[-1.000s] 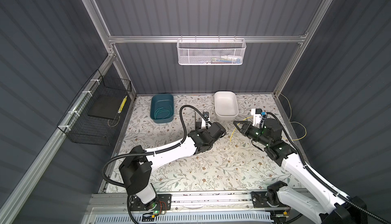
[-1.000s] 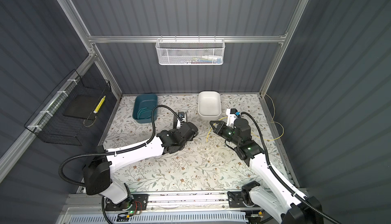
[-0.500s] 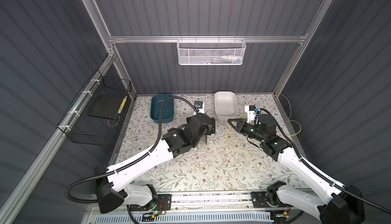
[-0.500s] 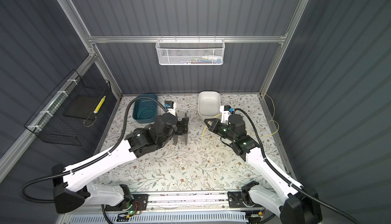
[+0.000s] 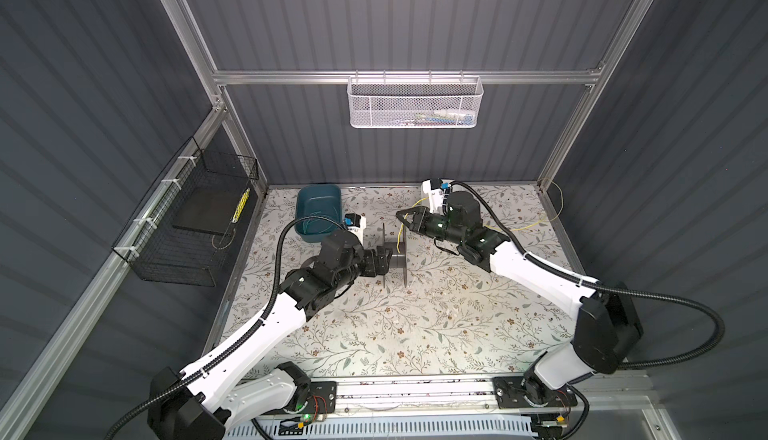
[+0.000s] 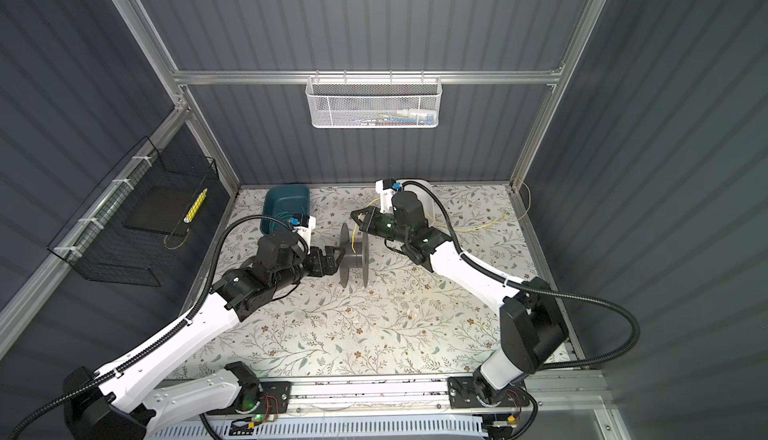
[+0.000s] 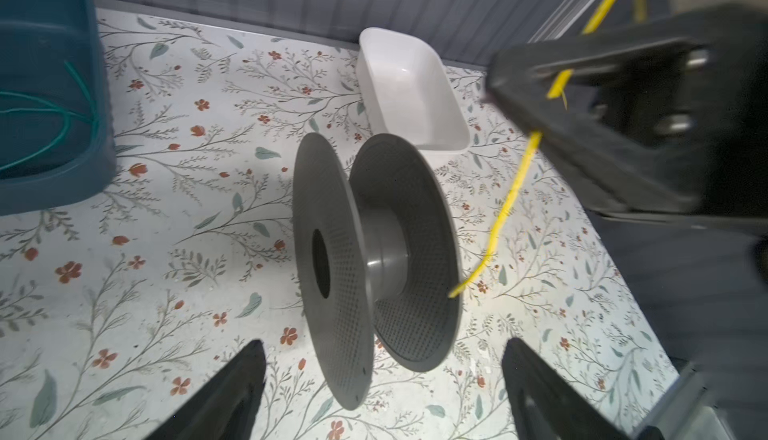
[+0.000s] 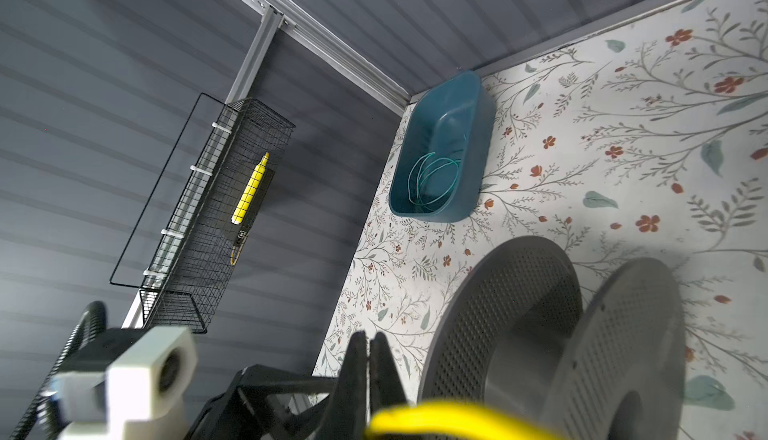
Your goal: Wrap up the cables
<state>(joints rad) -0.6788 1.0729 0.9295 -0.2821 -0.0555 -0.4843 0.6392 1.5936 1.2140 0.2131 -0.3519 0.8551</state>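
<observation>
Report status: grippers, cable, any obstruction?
Left gripper open, facing the spool. Right gripper shut on yellow cable; loose end hangs beside spool flange, hub bare. Nothing between them.

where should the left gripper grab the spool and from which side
Probably the near disc's rim, straight from the left gripper: the spool stands on edge, discs thin and upright, and that leaves the hub free for the yellow wire.
</observation>
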